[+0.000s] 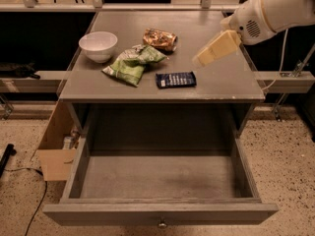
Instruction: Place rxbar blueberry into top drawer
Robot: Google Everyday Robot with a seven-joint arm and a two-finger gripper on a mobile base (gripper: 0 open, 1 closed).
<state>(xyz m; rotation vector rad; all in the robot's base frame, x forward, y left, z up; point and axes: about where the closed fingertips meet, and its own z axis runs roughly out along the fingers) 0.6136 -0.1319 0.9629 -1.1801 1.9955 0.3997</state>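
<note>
The bar point(175, 79) lies ungrasped on the table point(221, 88), the drawer point(157, 213) before it open and empty, while my end effector point(213, 51) hangs up-right of it, open or closed I cannot tell.

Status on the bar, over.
Pincer hovering over counter, right of rxbar blueberry. Bar lies ungrasped. Top drawer open. Green chip bag beside bar, not blocking.

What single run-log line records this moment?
gripper: above countertop, right of rxbar blueberry | rxbar blueberry: flat on countertop, not held | top drawer: open | phase: pre-grasp
</note>
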